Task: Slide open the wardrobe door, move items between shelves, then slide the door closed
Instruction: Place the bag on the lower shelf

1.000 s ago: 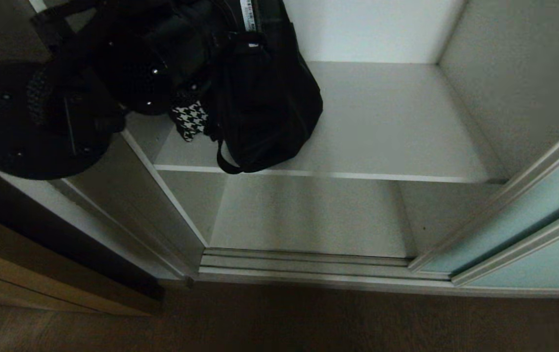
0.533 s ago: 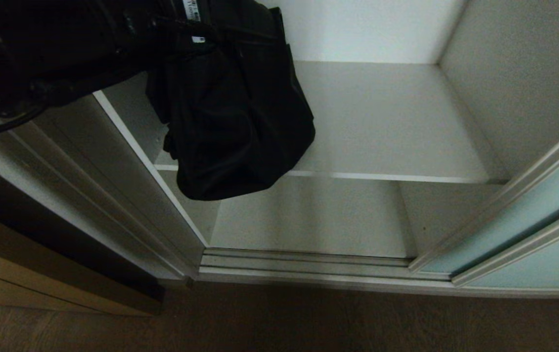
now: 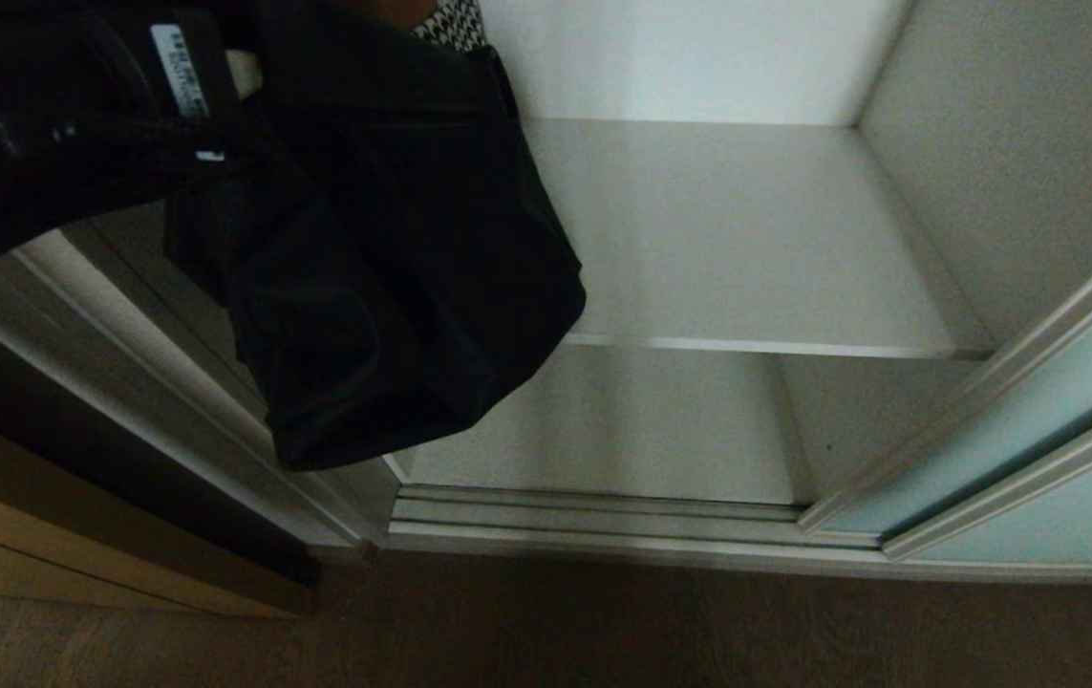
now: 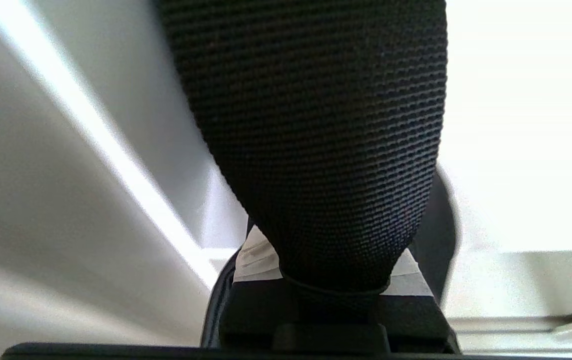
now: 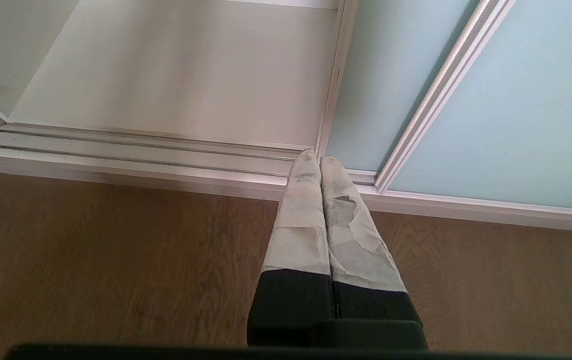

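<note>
Fingers of the left gripper (image 4: 333,280) pinched on a black woven strap (image 4: 316,135); pale taped pads (image 4: 253,257) show either side of the webbing. Strap runs up and away from the fingertips and fills most of the wrist view.

Black bag (image 3: 383,287) hangs below the left arm, in front of the shelves (image 3: 746,229) and clear of the upper board, overlapping its left front corner. Lower shelf (image 3: 603,420) bare, beneath and beyond the bag.

Judgement: bag is mid-carry out of the wardrobe to the left. To do it well, keep the pinch firm, carry the bag past the board's front edge, move slowly so the slack body comes out clear rather than catching on the lip or the left side wall.

Right gripper (image 5: 318,165) parked low, fingers pressed together on nothing, tips above the floor track (image 5: 140,150). Sliding wardrobe door (image 5: 516,100) stands just beside and beyond those tips, slid aside, opening clear.

Hard to make out: left gripper body lost in dark mass in head view; strap's join to the bag not visible; a houndstooth scrap (image 3: 450,24) at top edge, cut off. Bag's far side hidden.
</note>
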Controlling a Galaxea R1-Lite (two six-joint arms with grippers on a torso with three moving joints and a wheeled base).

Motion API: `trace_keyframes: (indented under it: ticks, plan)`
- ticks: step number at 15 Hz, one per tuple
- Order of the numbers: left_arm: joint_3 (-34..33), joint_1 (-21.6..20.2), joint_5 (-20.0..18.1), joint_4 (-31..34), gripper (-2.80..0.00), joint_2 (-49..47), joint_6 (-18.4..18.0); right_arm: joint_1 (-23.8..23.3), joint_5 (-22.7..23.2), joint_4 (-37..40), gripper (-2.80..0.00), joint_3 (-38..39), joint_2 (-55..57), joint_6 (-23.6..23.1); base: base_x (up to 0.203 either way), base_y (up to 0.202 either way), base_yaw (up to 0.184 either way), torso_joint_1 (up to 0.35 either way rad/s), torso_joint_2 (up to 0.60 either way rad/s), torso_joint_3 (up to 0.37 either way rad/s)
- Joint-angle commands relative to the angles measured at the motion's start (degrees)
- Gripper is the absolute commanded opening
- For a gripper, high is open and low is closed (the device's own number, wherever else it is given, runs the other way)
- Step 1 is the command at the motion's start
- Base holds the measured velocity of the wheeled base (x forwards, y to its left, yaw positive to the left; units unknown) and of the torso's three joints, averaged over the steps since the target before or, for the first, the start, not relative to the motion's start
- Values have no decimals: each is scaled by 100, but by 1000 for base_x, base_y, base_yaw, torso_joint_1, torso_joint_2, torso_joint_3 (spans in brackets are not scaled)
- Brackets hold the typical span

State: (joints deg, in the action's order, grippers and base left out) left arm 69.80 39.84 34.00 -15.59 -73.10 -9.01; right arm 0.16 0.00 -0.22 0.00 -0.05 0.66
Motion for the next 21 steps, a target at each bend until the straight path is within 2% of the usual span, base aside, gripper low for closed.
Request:
trace_keyframes:
  ticks: [1,6,7,8,12,15,17,21]
  plan:
    - [-379,-63,53,-29,-280,379,-8,2,0,-4,-280,0,-4,4,0,0,0,0,0,0]
    - [-476,-90,54,336,-280,937,-64,2,0,-4,-280,0,-4,4,0,0,0,0,0,0]
    - [-471,-91,41,340,-280,997,-252,2,0,-4,-280,0,-4,4,0,0,0,0,0,0]
    - [-423,-91,9,338,-280,1092,-615,2,0,-4,-280,0,-4,4,0,0,0,0,0,0]
    - [-368,-111,42,514,-280,1325,-709,2,0,-4,-280,0,-4,4,0,0,0,0,0,0]
    - [-391,-664,12,626,-280,1408,-695,2,0,-4,-280,0,-4,4,0,0,0,0,0,0]
    - [-498,-1191,-2,611,-280,1485,-663,2,0,-4,-280,0,-4,4,0,0,0,0,0,0]
    - [-1138,-1696,4,559,-280,1854,-668,2,0,-4,-280,0,-4,4,0,0,0,0,0,0]
